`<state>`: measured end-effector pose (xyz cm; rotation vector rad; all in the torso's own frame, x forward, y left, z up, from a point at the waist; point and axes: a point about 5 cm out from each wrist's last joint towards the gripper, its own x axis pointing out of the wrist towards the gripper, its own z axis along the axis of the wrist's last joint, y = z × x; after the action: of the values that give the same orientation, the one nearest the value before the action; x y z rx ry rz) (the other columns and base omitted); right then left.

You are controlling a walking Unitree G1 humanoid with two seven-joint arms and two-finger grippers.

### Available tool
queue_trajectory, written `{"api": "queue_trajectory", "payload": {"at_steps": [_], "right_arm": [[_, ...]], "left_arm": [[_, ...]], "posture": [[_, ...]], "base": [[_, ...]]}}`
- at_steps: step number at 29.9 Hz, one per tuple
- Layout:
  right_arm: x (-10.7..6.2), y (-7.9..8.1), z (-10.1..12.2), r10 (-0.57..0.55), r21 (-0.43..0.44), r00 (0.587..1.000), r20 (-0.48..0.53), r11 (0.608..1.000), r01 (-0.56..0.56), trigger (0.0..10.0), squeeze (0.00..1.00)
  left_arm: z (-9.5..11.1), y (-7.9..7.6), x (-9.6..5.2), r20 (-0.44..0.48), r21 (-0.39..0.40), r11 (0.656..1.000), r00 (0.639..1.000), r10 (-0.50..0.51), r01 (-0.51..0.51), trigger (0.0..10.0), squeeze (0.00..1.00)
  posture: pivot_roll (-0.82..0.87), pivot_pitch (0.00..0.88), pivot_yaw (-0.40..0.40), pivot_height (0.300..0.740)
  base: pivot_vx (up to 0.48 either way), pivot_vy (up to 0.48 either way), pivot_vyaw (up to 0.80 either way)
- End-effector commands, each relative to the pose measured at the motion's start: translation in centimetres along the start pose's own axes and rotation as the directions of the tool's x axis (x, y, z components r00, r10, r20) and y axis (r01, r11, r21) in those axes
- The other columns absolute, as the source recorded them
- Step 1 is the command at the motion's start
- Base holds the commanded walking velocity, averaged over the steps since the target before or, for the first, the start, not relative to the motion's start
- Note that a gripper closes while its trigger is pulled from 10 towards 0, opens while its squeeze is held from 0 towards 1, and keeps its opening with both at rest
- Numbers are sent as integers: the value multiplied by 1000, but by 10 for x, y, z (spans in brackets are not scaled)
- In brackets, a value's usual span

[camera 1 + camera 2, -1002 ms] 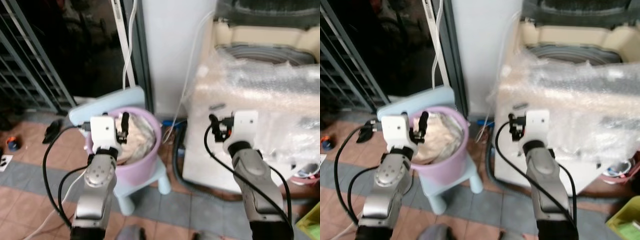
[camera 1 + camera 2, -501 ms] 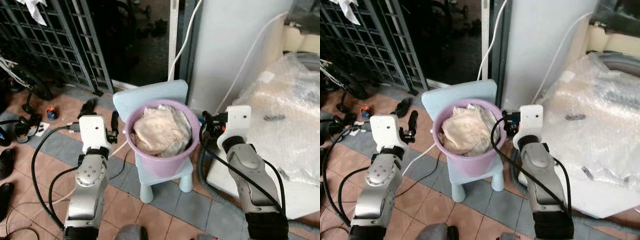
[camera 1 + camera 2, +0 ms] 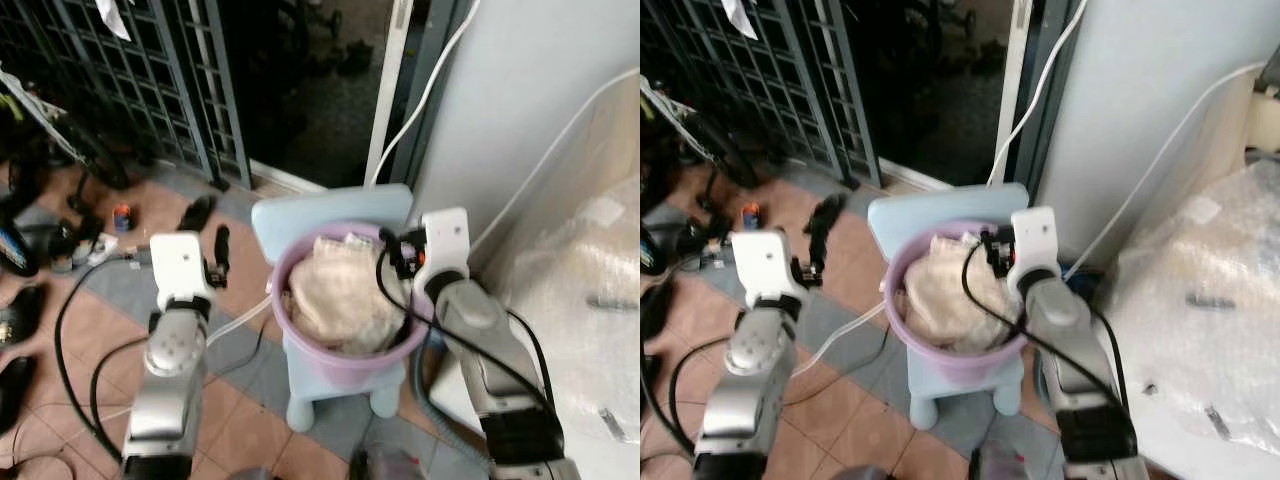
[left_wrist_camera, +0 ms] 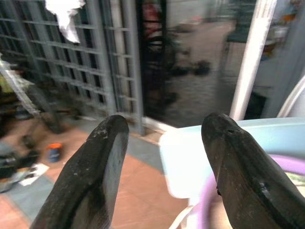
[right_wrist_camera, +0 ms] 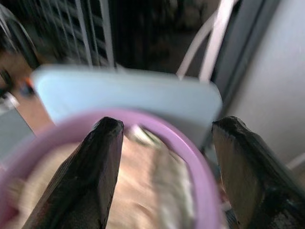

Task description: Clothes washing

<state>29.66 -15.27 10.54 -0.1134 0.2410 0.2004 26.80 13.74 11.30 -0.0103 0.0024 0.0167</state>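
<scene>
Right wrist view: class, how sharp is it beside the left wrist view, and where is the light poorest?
Right wrist view: blurred, purple basin and clothes smeared. Left wrist view: black fingers crisp, gate behind soft. Left eye view: doorway very dark.

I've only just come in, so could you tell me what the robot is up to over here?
It is doing laundry. A purple basket full of pale clothes sits on a small light-blue chair, beside the plastic-wrapped washing machine. The right gripper is over the basket's rim, fingers open, nothing held. The left gripper is out to the basket's left, above the tiled floor, also open and empty. No clothes have been picked up yet.
</scene>
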Motion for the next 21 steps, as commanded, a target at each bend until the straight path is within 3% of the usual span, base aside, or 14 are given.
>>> {"api": "queue_trajectory", "payload": {"at_steps": [1,10,12,14,15,16,21], "right_arm": [[4,7,3,37,-10,999,-9,999,-37,10000,0],[23,8,-15,102,-55,979,-175,992,-113,10000,0],[27,8,-24,97,-22,969,-227,994,-104,10000,0],[28,9,-27,94,-9,965,-246,995,-99,10000,0],[31,10,-31,94,3,959,-267,995,-96,10000,965],[33,14,-38,107,14,947,-304,994,-108,10000,1000],[40,33,-51,176,18,916,-360,983,-182,10000,1000]], "left_arm": [[0,8,-2,-6,23,999,1000,27,-27,10000,0],[-21,12,-16,-161,86,996,986,43,-30,10000,0],[-32,16,-29,-237,106,994,970,46,-22,10000,0],[-34,20,-34,-256,107,994,965,56,-29,10000,0],[-36,23,-39,-275,113,993,960,59,-28,10000,0],[-39,30,-49,-301,134,990,950,85,-46,10000,0],[-39,45,-72,-343,163,980,925,164,-113,10000,0]], "posture": [[3,55,24,740],[37,100,-6,740],[72,151,-33,740],[83,166,-41,740],[87,173,-45,740],[107,202,-59,740],[153,273,-86,740]], "base": [[0,0,0],[0,0,0],[0,0,0],[0,0,0],[0,0,0],[0,0,0],[0,0,0]]}}
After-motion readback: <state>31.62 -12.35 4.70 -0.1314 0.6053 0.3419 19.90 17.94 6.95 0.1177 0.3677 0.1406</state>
